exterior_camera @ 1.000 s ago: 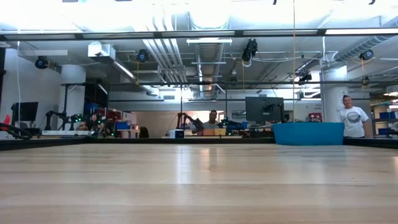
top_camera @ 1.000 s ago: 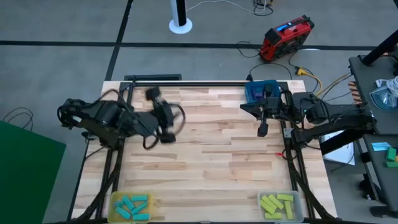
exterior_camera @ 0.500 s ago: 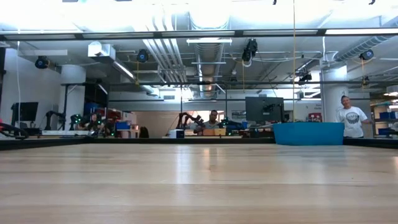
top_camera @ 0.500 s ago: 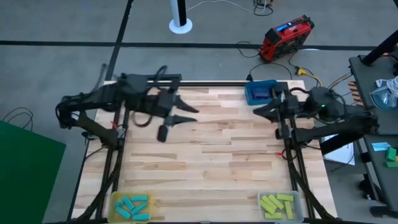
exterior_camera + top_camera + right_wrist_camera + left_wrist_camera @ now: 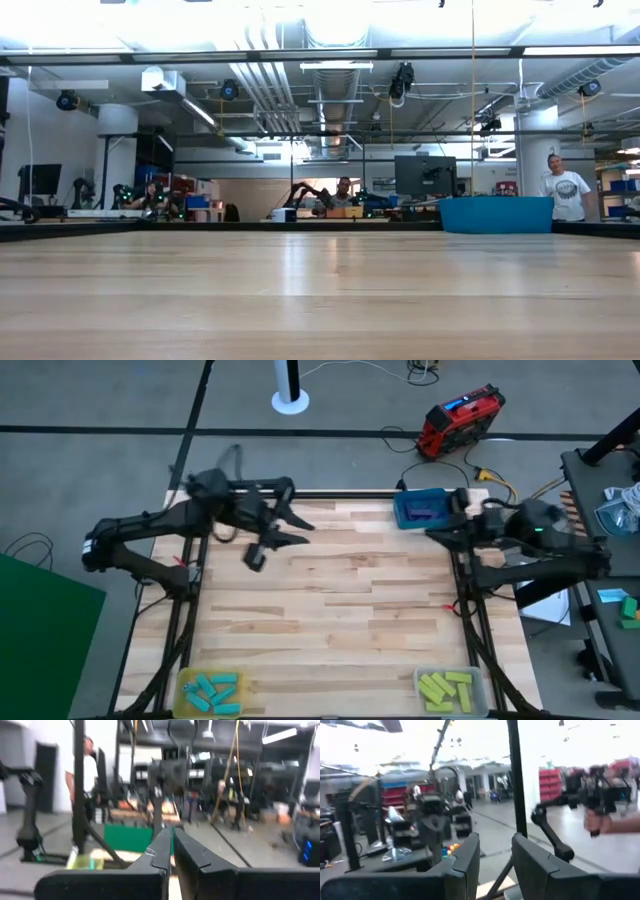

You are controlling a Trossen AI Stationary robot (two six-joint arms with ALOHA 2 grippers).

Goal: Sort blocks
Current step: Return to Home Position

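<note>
Cyan-blue blocks [image 5: 211, 692] lie in a yellow tray [image 5: 186, 682] at the near left corner. Yellow-green blocks [image 5: 446, 688] lie in a clear tray [image 5: 480, 690] at the near right corner. A blue tray [image 5: 421, 509] with a dark patch inside stands at the far right; it also shows in the low view [image 5: 495, 214]. My left gripper [image 5: 298, 531] hangs open above the far left of the table, nothing between its fingers [image 5: 465, 860]. My right gripper [image 5: 435, 532] is shut beside the blue tray, its fingers [image 5: 162, 852] empty.
The wooden tabletop [image 5: 340, 600] between the trays carries no loose objects. A black frame rail [image 5: 330, 494] runs along the far edge. A red device [image 5: 458, 418] and cables lie on the floor beyond. People stand in the room behind [image 5: 565, 190].
My left gripper has swung up and toward the far edge and has turned, its fingers now pointing toward the table's right. My right gripper has drawn back toward the right edge and toward the far edge, close to the blue tray. No block has moved.
</note>
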